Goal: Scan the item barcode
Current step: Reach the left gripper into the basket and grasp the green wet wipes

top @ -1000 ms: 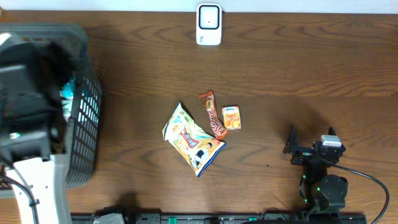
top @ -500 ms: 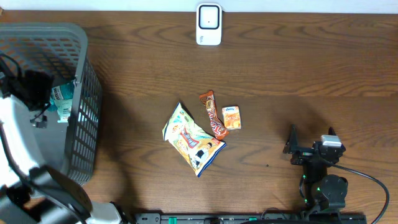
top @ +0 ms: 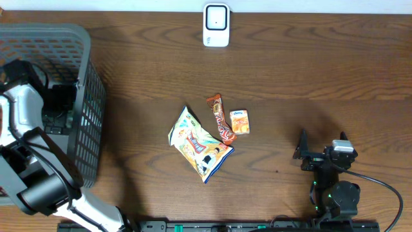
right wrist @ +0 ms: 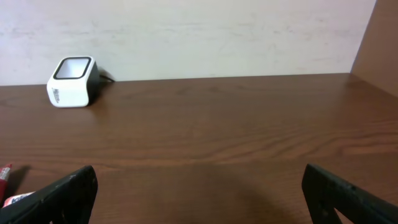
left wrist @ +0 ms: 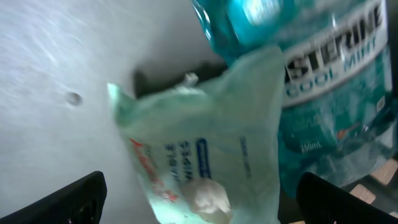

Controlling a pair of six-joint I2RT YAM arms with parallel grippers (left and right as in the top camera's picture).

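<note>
At the left edge of the table [top: 290, 77], the basket [top: 90, 122] holds a bottle [left wrist: 329, 93] and a wipes pack [left wrist: 205, 155]. Over the pack hangs the left gripper [left wrist: 210, 202], open and holding nothing. By the front edge, the right gripper [top: 322, 139] rests open too. Nothing looks picked or scanned yet; the scanner [top: 216, 24] sits at the back edge.

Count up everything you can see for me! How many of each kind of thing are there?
Snacks: 3, yellow crinkly snack bag, red-orange candy bar, small orange box
Scanners: 1, white box-shaped scanner
Baskets: 1, grey plastic mesh basket
Bathroom things in the basket: 2, pale green wipes pack, teal mouthwash bottle
Total: 7
</note>
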